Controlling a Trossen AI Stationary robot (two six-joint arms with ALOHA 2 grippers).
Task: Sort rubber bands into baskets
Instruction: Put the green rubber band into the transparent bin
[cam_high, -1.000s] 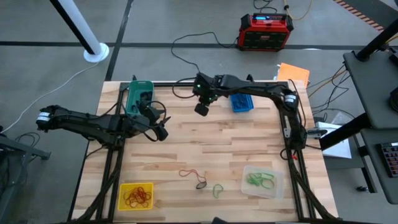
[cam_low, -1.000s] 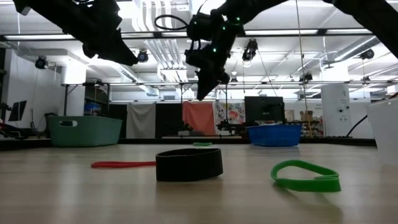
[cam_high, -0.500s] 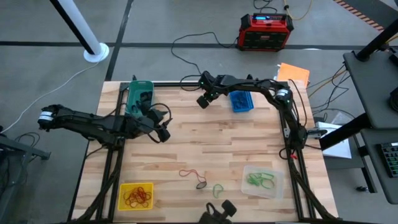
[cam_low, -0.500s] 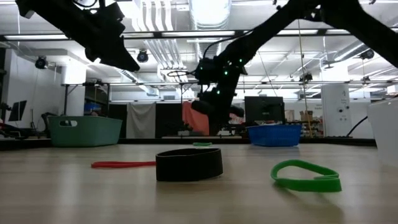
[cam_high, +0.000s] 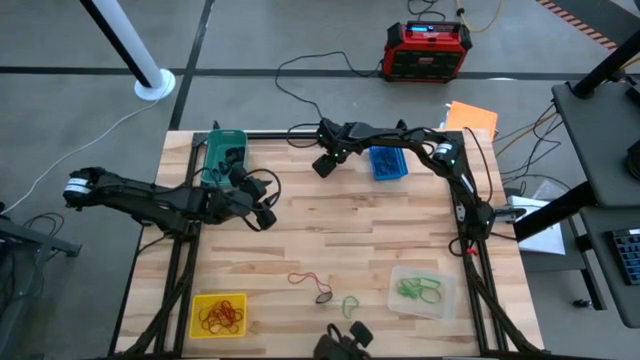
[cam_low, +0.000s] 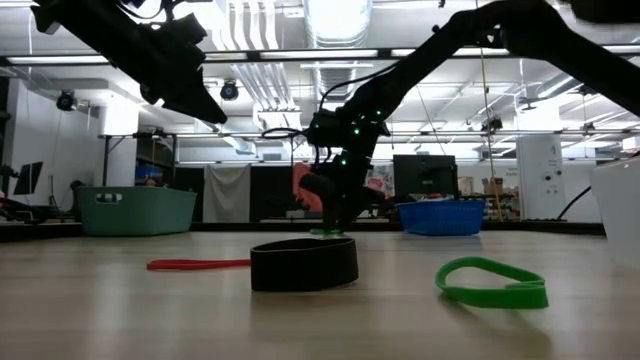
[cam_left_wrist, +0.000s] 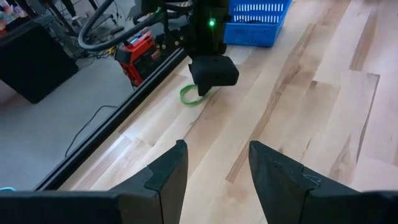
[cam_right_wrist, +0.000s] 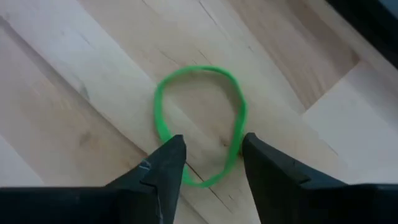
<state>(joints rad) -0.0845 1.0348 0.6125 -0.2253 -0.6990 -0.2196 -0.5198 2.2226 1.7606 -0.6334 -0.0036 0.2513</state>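
Since the earlier frames the right gripper (cam_high: 321, 166) has dropped low near the far edge, and its fingers have parted. It now sits over a green rubber band (cam_right_wrist: 200, 122) lying flat on the table (cam_high: 350, 240) near the far edge, just left of the blue basket (cam_high: 388, 163). In the right wrist view the fingers (cam_right_wrist: 168, 163) stand moderately apart with the near end of the loop between them; the band is not gripped. The left wrist view shows the same band (cam_left_wrist: 191, 95) on the wood beside that gripper (cam_left_wrist: 205, 87).

Three more loose bands lie toward the near edge, about mid-width: a red one (cam_high: 306, 279), a black one (cam_high: 323, 295) and a green one (cam_high: 350, 305). In the low view they read as red (cam_low: 198, 264), black (cam_low: 304, 264) and green (cam_low: 492, 282).

Baskets: teal basket (cam_high: 224, 154) at the far left corner, yellow basket (cam_high: 218, 314) with red bands at the near left corner, clear basket (cam_high: 421, 291) with green bands at the near right.

Left gripper (cam_high: 262, 215) hangs above the left half of the table, near the teal basket, fingers (cam_left_wrist: 165, 171) moderately apart and empty.

A red-and-black box (cam_high: 428, 50) sits on the floor beyond the table's far edge.
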